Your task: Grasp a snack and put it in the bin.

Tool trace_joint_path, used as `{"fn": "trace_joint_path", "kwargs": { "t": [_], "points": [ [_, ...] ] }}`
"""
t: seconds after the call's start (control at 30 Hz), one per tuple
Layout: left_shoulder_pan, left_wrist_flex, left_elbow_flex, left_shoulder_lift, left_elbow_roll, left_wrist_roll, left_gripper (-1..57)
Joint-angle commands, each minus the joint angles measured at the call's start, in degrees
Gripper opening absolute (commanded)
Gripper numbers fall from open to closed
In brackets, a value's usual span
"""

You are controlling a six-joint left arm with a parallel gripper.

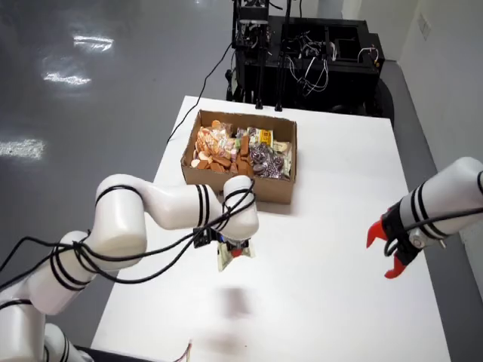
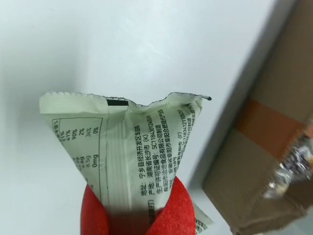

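A pale green snack packet point(image 2: 127, 152) with printed text is pinched between red fingertips point(image 2: 171, 210) in the wrist view; its crimped top edge points away from me. In the overhead view my gripper point(image 1: 234, 250) hangs above the white table point(image 1: 332, 249), shut on that packet point(image 1: 225, 260), a short way in front of the cardboard box point(image 1: 240, 183). The box holds several snack packs, orange ones on its left and silvery ones on its right. Its brown wall with orange tape point(image 2: 264, 147) shows at the right of the wrist view.
A second white arm with an open red gripper point(image 1: 386, 250) stays at the table's right side. Black equipment with cables point(image 1: 302, 53) stands behind the table's far edge. A cable point(image 1: 200, 90) runs down from it along the table's left side.
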Motion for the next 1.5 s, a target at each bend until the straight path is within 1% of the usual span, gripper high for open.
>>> {"fn": "trace_joint_path", "kwargs": {
  "t": [0.03, 0.2, 0.37, 0.7, 0.83, 0.97, 1.13, 1.5],
  "points": [
    [1.3, 0.4, -2.7, -0.5, 1.7, 4.5, -0.4],
    [3.1, 0.6, -7.3, -0.1, 3.6, 10.7, -0.5],
    [5.5, 0.6, -13.7, 1.5, 4.5, 16.7, -0.5],
    [9.8, 0.4, -34.6, 12.1, 5.1, 28.8, -0.5],
    [11.4, -0.9, -39.6, 14.7, 5.3, 31.9, -0.5],
    [12.9, -3.3, -41.7, 15.7, 5.8, 34.3, -0.5],
    [14.7, -7.7, -42.8, 16.2, 6.2, 36.8, -0.5],
    [17.8, -21.3, -39.6, 16.8, 6.3, 40.9, -0.5]
  ]
}}
